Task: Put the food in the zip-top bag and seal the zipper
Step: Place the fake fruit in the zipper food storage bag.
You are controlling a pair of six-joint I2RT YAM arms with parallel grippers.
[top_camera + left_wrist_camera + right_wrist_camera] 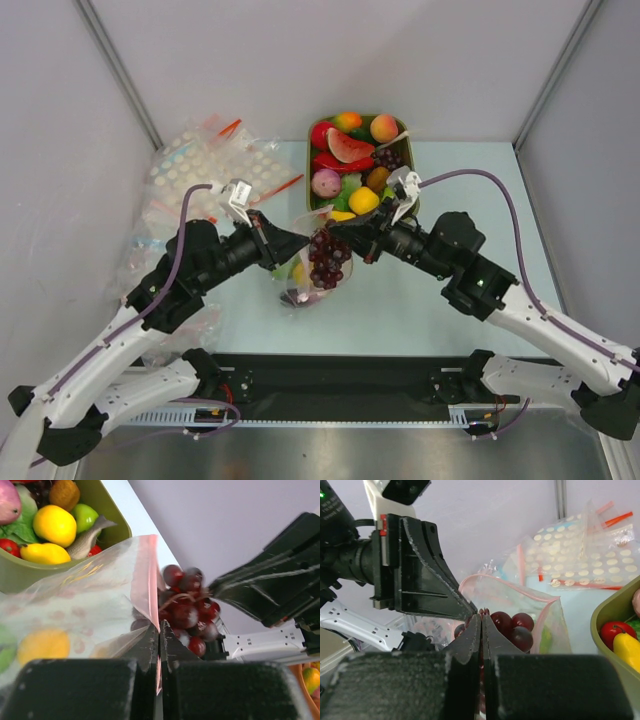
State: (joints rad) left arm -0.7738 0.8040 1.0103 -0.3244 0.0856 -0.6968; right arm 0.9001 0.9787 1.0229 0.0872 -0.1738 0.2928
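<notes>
The zip-top bag (75, 605) is just in front of the green tub (20, 577). My left fingers (149, 647) are pinched tight on its pink zipper (145, 580). My right fingers (492, 635) are pinched on the dark grapes (187, 612), right at the bag's open mouth. More food (55, 525) sits in the tub.

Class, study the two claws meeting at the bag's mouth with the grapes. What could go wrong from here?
The grapes, pinched by the right claw, hang at the rim of the zip-top bag; released now, they may catch the zipper or fall outside.
Only the left claw grips that rim, at one spot; the thin plastic might slip, sagging the mouth shut.
The claw tips nearly touch and could collide.
</notes>
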